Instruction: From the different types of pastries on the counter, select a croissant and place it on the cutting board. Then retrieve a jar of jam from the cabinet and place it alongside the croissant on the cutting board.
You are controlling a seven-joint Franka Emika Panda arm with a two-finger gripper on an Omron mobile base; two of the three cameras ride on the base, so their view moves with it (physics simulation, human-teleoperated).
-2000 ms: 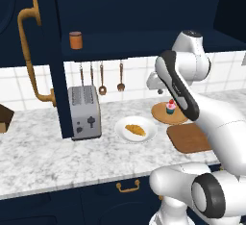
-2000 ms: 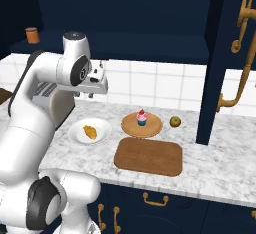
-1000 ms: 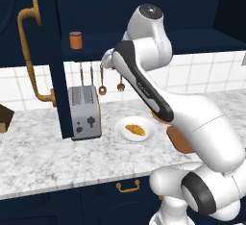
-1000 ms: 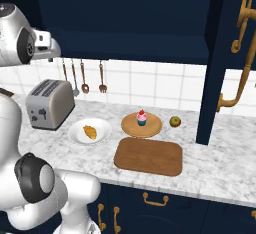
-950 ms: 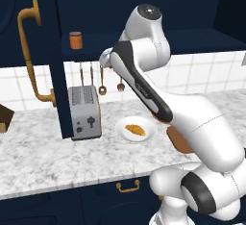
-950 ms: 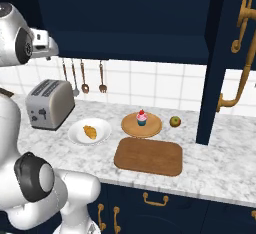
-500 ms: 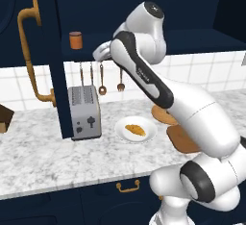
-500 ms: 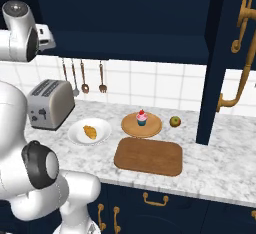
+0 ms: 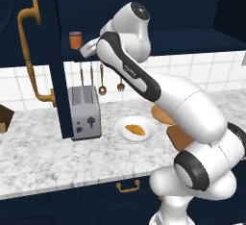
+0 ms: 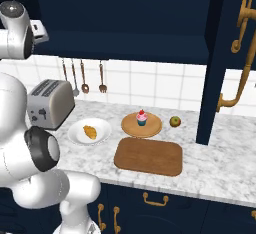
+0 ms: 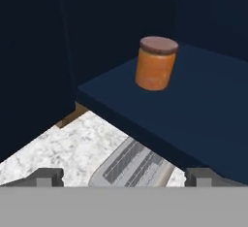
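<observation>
— Gripper (image 11: pixel 124 177) status? How do the jaws stand?

— Spread wide with nothing between them; the hand view has one dark tip at each lower corner, aimed at the cabinet shelf (image 11: pixel 193 109).

— And going left to right in the left base view?

— Brass-handled cabinet door (image 9: pixel 56 60), then the jar of jam (image 9: pixel 75 40) upright on the shelf, just left of the gripper and apart from it. Below stands the toaster (image 9: pixel 84 112), then the white plate (image 9: pixel 149 133) carrying the croissant (image 9: pixel 135 130).

— The right base view?

— Toaster, croissant on its plate, then the pink cupcake (image 10: pixel 142 118) on the round wooden plate (image 10: pixel 131 126). The cutting board (image 10: pixel 149 157) lies bare on the counter (image 10: pixel 210 175) in front of it, with a small green fruit (image 10: pixel 175 121) beyond.
</observation>
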